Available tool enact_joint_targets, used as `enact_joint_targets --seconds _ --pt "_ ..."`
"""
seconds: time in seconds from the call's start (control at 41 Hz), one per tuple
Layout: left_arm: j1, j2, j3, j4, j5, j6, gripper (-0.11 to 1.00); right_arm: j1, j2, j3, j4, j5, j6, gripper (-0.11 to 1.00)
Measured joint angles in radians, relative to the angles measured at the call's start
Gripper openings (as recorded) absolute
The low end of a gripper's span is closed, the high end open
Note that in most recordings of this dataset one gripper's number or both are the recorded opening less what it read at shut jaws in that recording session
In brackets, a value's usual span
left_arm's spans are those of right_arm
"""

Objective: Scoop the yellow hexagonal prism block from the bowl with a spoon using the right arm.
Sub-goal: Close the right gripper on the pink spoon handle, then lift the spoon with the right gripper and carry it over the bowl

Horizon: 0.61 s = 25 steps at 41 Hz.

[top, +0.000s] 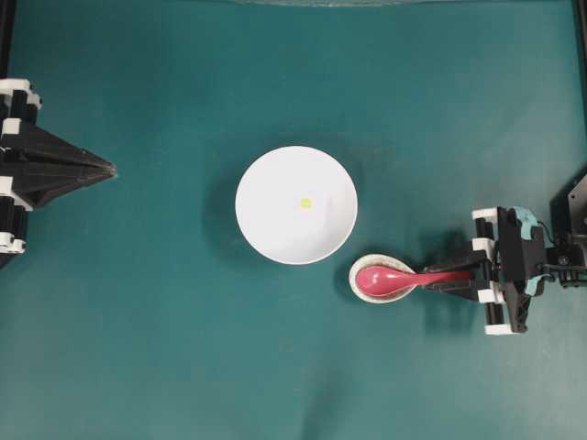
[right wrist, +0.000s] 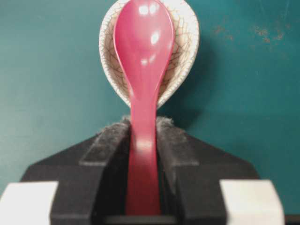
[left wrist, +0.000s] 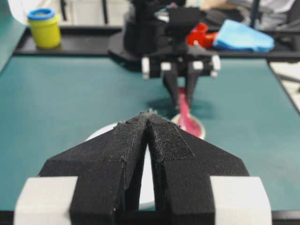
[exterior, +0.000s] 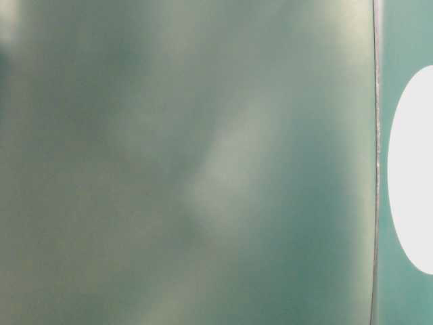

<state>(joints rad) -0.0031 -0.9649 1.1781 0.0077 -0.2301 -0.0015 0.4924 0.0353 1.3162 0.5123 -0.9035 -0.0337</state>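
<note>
Right end effector (right wrist: 143,129) grips one spoon (right wrist: 143,56); one bowl (top: 296,204) is on the table.

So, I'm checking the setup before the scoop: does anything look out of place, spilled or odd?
On the table, nothing stands out. The white bowl sits upright with the yellow block inside, and the pink-red spoon lies straight in its crackle-glazed rest. The one oddity: the table-level view is a near-total blur, showing only the bowl's edge.

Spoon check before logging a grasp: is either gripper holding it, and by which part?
The right gripper has the spoon by its handle; the left gripper holds nothing.
</note>
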Motion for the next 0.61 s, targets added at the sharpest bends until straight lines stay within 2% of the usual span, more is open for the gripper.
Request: enact_joint_targets --seconds 0.341,0.609 --pt "0.000 0.000 0.000 0.000 0.000 0.000 0.03 0.000 -0.005 -0.002 0.000 0.002 0.002 0.22" --pt "0.000 0.000 0.000 0.000 0.000 0.000 0.03 -0.005 -0.120 -0.002 -0.002 0.029 -0.003 0.22"
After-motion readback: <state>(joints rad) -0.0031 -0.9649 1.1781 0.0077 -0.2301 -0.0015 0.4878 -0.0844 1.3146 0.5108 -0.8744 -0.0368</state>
